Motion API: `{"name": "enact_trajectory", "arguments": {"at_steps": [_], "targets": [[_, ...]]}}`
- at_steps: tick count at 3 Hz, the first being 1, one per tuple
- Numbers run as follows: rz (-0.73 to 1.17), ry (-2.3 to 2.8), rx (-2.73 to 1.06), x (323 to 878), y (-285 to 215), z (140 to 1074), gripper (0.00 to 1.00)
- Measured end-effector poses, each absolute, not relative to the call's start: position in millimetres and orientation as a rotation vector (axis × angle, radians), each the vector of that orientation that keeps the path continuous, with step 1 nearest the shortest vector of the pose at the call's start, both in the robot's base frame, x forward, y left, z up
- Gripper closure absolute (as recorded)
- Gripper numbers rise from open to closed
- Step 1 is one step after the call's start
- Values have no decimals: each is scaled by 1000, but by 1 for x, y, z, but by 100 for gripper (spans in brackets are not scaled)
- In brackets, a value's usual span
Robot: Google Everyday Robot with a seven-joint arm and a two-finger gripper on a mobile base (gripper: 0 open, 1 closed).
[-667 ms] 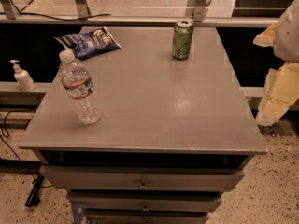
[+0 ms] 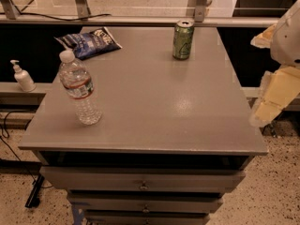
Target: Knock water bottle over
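Note:
The water bottle (image 2: pixel 78 88) is clear ribbed plastic with a white cap and a red-white-blue label band. It stands upright near the front left of the grey table top (image 2: pixel 154 102). My gripper (image 2: pixel 274 96), cream-coloured, hangs at the right edge of the camera view, just beyond the table's right edge and far to the right of the bottle. It touches nothing on the table.
A green soda can (image 2: pixel 183 39) stands upright at the back right of the table. A blue chip bag (image 2: pixel 89 42) lies at the back left. A small white pump bottle (image 2: pixel 22 77) stands on a ledge left of the table. Drawers (image 2: pixel 143 184) sit below the top.

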State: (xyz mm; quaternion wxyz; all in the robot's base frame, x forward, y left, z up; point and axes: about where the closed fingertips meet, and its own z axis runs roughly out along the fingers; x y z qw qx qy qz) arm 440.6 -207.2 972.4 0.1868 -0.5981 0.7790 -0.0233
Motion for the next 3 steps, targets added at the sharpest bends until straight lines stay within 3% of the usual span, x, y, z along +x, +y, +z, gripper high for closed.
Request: {"name": "enact_trajectory", "arguments": {"at_steps": [3], "targets": [[371,1884,-1408,456,-53,937,0]]}}
